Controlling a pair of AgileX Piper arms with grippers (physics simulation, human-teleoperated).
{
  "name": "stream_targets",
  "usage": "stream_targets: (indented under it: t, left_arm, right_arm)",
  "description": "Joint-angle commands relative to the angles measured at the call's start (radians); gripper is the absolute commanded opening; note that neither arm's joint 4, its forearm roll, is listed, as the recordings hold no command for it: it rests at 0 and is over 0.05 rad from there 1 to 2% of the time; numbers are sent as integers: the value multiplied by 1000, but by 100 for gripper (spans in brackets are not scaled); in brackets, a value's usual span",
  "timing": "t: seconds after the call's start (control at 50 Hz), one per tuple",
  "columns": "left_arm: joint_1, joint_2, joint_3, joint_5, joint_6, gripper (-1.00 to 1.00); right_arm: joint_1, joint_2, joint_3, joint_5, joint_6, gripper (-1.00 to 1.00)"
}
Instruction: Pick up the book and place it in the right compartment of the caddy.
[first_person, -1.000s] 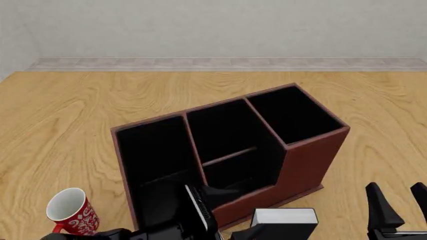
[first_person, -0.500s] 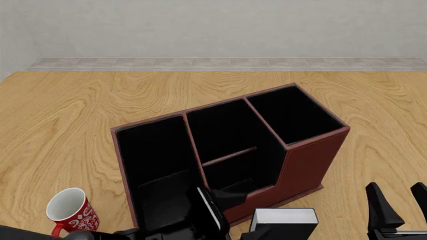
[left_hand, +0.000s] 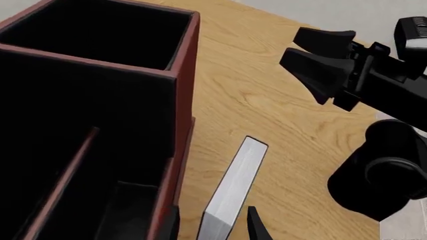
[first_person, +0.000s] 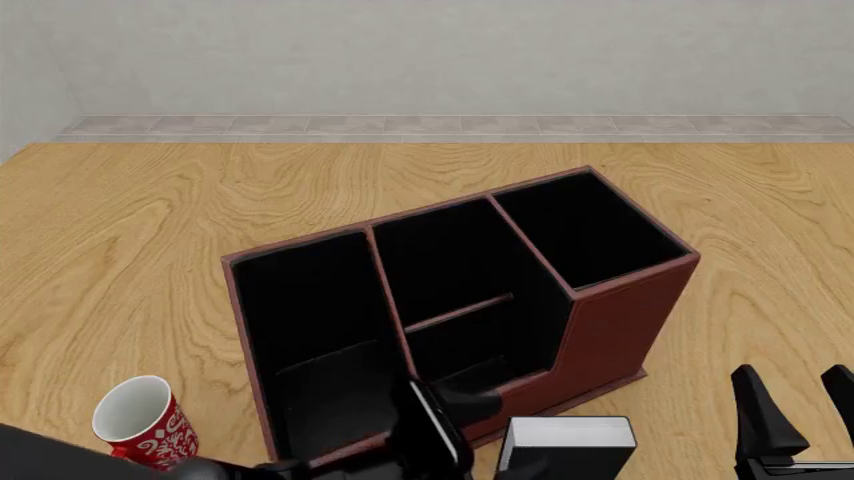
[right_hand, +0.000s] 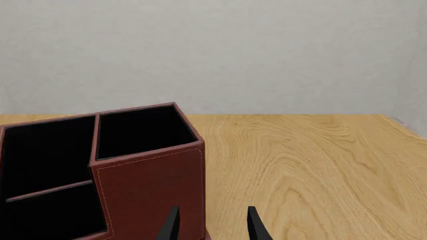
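I see the caddy (first_person: 461, 320) fills the middle of the worktop (first_person: 160, 220). The book (first_person: 567, 440) stands just beside its front wall, so little room there. The right compartment (first_person: 587, 228) is open from above. Right of the caddy, bare wood.

Caddy (first_person: 607, 325) stitched leather look (matt); table (first_person: 147, 230) grained wood.

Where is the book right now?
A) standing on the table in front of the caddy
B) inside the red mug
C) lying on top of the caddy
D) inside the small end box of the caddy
A: the book stands on the wooden table, just in front of the caddy, with its white pages facing up.
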Motion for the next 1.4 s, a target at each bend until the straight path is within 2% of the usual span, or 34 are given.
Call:
stream_targets:
  t: [0.02,0.36,0.38,0.82,1.4]
  left_arm:
    - [-7,43,-18,-12,-8,100]
    - [-14,90,-35,-31,-33,100]
    - [-13,89,-30,-36,-33,-100]
    - [-27,49,-19,-22,-31,-100]
    - [-80,-119,-8,82,14,-100]
  right_arm:
    - [0,0,0,0,0,100]
    - [0,0,0,0,0,100]
    - [0,0,0,0,0,100]
    - [0,0,0,0,0,100]
    - [0,0,0,0,0,100]
